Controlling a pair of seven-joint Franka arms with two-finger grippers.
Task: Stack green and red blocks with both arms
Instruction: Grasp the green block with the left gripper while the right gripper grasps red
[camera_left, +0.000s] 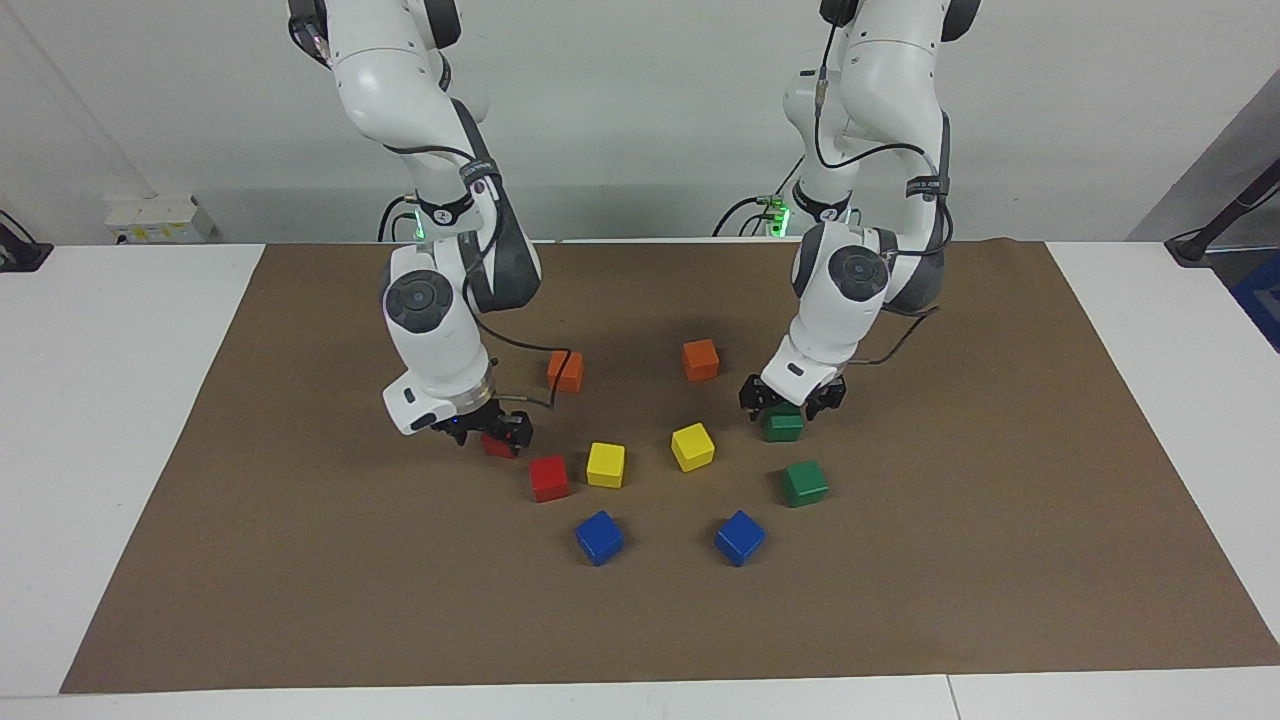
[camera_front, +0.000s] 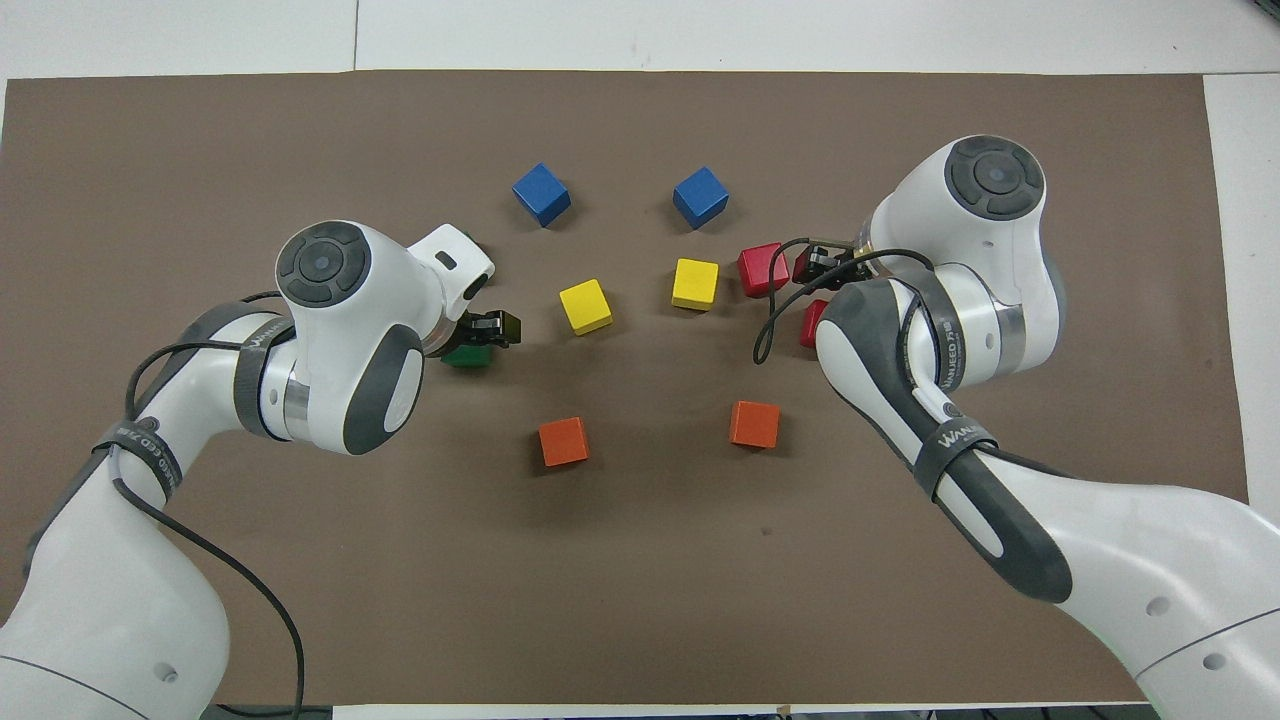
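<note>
Two red blocks lie toward the right arm's end of the brown mat (camera_left: 300, 560). My right gripper (camera_left: 492, 435) is low at the red block nearer to the robots (camera_left: 497, 446). That block peeks out beside the arm in the overhead view (camera_front: 812, 322). The other red block (camera_left: 549, 478) lies free. My left gripper (camera_left: 790, 402) is open, its fingers spread just above the green block nearer to the robots (camera_left: 782, 426). The second green block (camera_left: 804, 483) lies free; in the overhead view the left arm hides it.
Two orange cubes (camera_left: 566, 371) (camera_left: 701, 359) lie nearer to the robots than the task blocks. Two yellow cubes (camera_left: 606, 465) (camera_left: 693, 446) lie in the middle. Two blue cubes (camera_left: 599, 537) (camera_left: 740, 537) lie farthest from the robots.
</note>
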